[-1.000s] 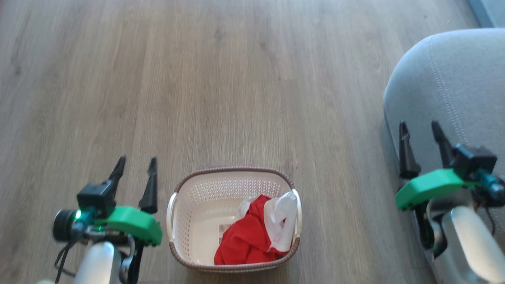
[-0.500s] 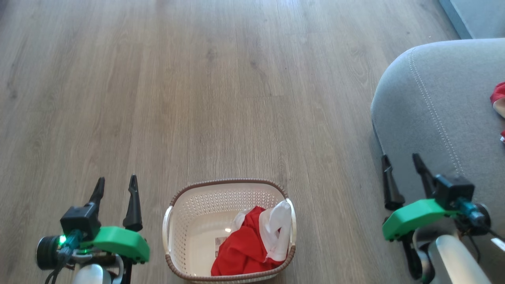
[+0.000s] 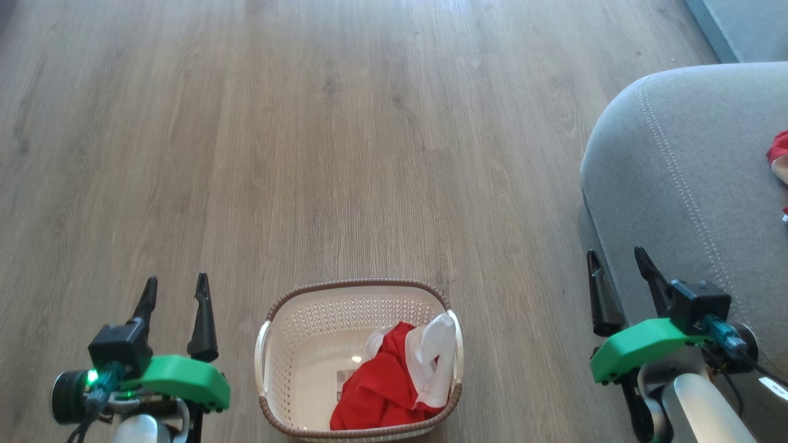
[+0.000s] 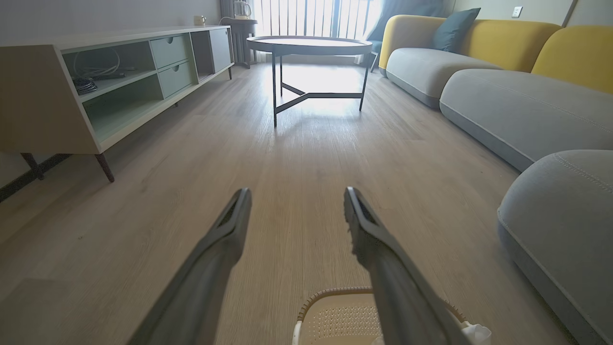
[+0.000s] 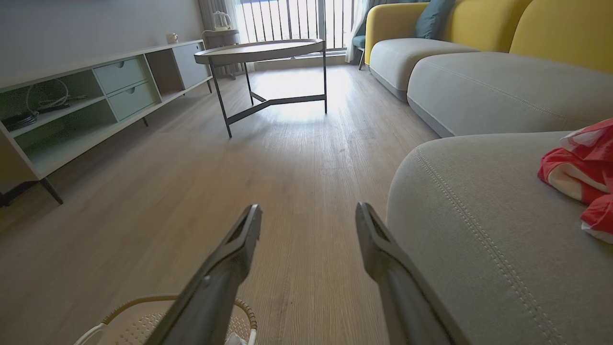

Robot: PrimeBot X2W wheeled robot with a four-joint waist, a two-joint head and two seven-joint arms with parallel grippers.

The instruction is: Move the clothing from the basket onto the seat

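Here, the clothing (image 3: pixel 385 394) lies in the basket (image 3: pixel 360 284), between the left gripper (image 3: pixel 174 284) and the right gripper (image 3: pixel 615 255). Both grippers hold nothing, jaws spread wide.

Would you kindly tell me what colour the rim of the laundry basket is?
The basket rim is woven-look brown; the head view shows it best.

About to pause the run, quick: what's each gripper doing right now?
Left gripper: open, holding nothing.
Right gripper: open, holding nothing.
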